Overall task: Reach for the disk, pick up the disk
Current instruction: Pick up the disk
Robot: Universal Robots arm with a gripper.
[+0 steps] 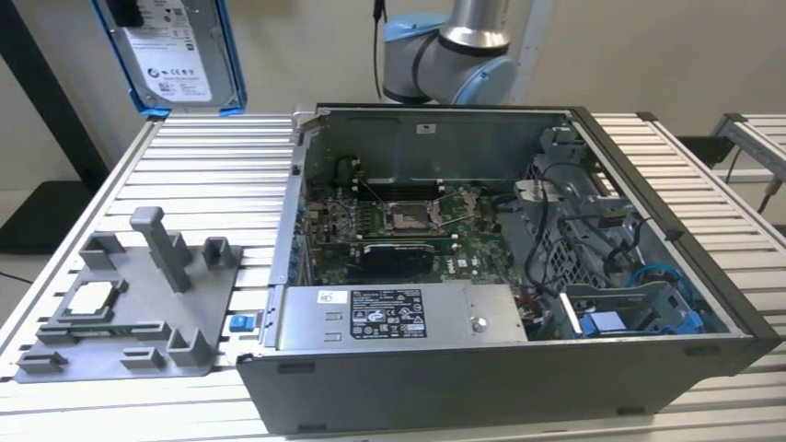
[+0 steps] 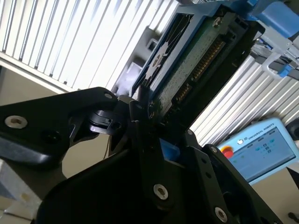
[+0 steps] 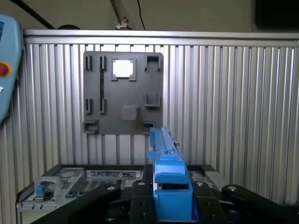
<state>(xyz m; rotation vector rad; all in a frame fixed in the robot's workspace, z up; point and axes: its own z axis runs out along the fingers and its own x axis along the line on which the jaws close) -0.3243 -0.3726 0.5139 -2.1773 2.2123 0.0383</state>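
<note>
**Disk up off the table, clamped in the gripper**

The disk [image 3: 167, 186] sits edge-on between the black fingers [image 3: 141, 200] of the gripper [image 3: 170, 201]. They are closed on it from both sides, pressing on its blue rail. In the second wrist view the disk [image 2: 196, 60] shows its green circuit-board face and a row of connector pins, leaning away from the gripper body.

In the exterior view the disk [image 1: 179, 55] hangs upright in the air, label facing the camera. It is clear of the slatted table [image 1: 184, 157], at about eleven o'clock from the open computer case [image 1: 491, 387]. So the pick-up looks done and the disk is being carried.

As a judgement, the hold goes best with the squeeze even and on the blue rails. The bare board and pins should take no pressure. An upright disk, well apart from the case wall, has nothing to snag on.

Counted:
- One disk, one gripper and one arm [image 1: 448, 60].
- One computer case, with one blue bracket [image 1: 614, 322] in its five o'clock corner.
- One gray tray [image 1: 209, 313], lying on the table at eight o'clock from the case.
- One small white-topped chip [image 1: 92, 296], resting in the tray.
- One control tablet [image 2: 261, 149] with a red button, in the second wrist view.
</note>
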